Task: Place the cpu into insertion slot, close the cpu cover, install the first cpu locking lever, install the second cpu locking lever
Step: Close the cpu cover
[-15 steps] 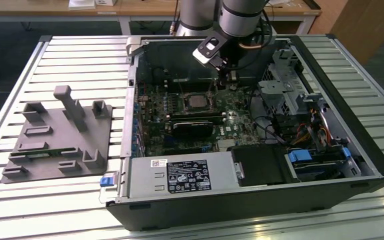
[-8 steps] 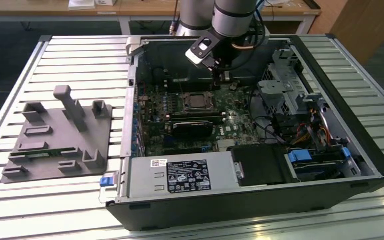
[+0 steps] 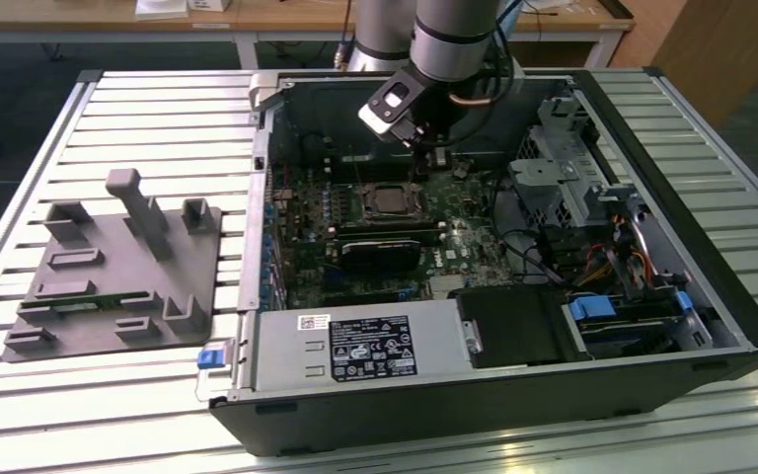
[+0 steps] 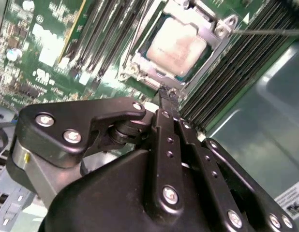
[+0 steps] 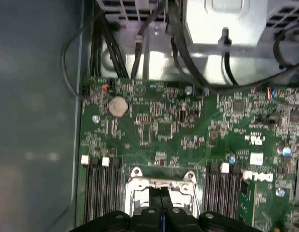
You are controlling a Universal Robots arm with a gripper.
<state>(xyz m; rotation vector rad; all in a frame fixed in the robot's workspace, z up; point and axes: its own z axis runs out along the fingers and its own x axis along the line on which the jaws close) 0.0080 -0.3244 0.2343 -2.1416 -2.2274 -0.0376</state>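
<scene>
Hovering at one o'clock of the slot (image 3: 364, 201) in the exterior view, the gripper (image 4: 167, 96) has its fingers pressed together. The chip (image 4: 177, 44), pale grey and square, lies seated under the shiny cover (image 4: 218, 30). That thin wire lever (image 4: 265, 32) looks stiff and springy, so it is probably best caught near its free end.

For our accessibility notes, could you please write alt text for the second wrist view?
The black gripper, its fingers pressed together, has its tip at the edge of the silver cpu cover, which frames the grey-topped cpu. Long black memory slots run along both sides of it on the green motherboard.
</scene>
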